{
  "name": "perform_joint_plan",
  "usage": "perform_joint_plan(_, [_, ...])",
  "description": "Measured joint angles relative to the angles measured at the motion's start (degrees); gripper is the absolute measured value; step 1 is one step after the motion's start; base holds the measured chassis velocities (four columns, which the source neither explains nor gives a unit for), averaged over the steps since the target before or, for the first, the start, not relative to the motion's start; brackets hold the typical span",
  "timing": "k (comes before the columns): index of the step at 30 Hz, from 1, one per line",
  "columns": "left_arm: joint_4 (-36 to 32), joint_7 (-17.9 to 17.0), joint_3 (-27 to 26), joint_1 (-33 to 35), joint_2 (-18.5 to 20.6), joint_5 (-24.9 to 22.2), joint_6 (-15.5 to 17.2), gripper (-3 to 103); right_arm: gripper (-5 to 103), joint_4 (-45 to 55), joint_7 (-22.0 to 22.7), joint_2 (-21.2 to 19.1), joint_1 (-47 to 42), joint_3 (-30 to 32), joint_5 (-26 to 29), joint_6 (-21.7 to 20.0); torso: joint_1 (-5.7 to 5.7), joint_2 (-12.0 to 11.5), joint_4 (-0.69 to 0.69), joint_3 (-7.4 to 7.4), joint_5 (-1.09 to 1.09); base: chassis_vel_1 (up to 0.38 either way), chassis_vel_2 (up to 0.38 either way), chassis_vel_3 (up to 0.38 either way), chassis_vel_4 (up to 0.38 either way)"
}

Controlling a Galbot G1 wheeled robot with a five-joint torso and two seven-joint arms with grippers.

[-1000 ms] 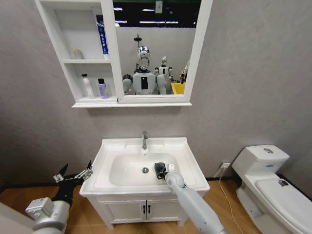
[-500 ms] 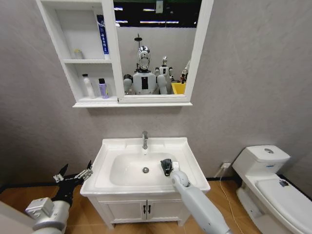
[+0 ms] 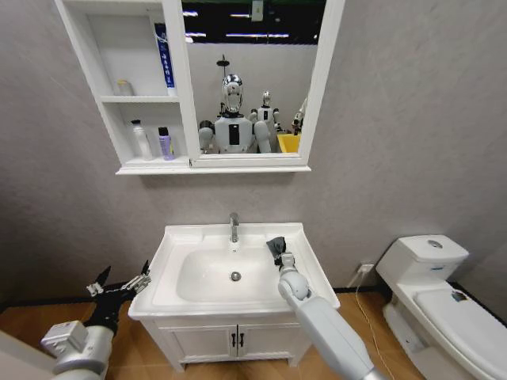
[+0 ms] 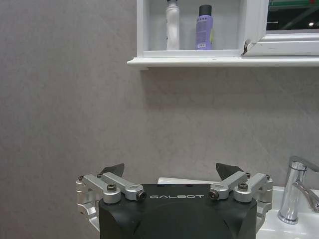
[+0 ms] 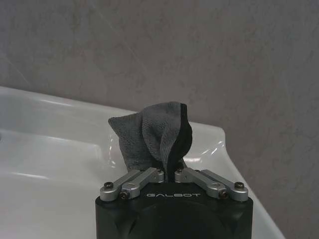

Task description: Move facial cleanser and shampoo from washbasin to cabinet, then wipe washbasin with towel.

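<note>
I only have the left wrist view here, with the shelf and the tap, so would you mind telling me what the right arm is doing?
Observer: The right gripper is shut on the towel, over the washbasin's rear right ledge, beside the tap.
Operator: Thank you. Is anything left on the washbasin?
Observer: No bottles; I see just the drain in the bowl.
Operator: And where does my left arm sit?
Observer: The left gripper is open, low and left of the washbasin, clear of it.
</note>
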Motion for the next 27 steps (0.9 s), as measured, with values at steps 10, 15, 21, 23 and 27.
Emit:
perform_joint_plan(10, [0.0, 0.0, 0.0, 0.0, 0.0, 0.0, 0.0, 100, 4, -2.27, -4.66, -2.63, 1.33, 5.85, 5.0, 2.94, 0.0, 0.0, 0.0, 0.0, 0.01, 0.0, 0.0, 0.0, 0.0])
perform_joint_plan(15, [0.0, 0.0, 0.0, 0.0, 0.0, 0.0, 0.0, 100, 4, -4.78, -7.13, -2.75, 1.7, 7.23, 6.65, 4.28, 0.0, 0.0, 0.0, 0.0, 0.02, 0.0, 0.0, 0.0, 0.0])
perform_joint_plan(21, [0.0, 0.0, 0.0, 0.0, 0.0, 0.0, 0.0, 100, 10, -9.19, -11.36, -2.3, 2.87, 8.6, 4.85, 5.56, 0.0, 0.0, 0.0, 0.0, 0.01, 0.0, 0.0, 0.0, 0.0])
perform_joint_plan(23, [0.0, 0.0, 0.0, 0.0, 0.0, 0.0, 0.0, 100, 20, -9.51, -11.66, -2.24, 2.93, 8.73, 4.73, 5.47, 0.0, 0.0, 0.0, 0.0, 0.01, 0.0, 0.0, 0.0, 0.0])
perform_joint_plan(27, [0.0, 0.0, 0.0, 0.0, 0.0, 0.0, 0.0, 100, 31, -9.7, -11.98, -2.06, 2.94, 8.95, 4.66, 5.25, 0.0, 0.0, 0.0, 0.0, 0.01, 0.0, 0.0, 0.0, 0.0])
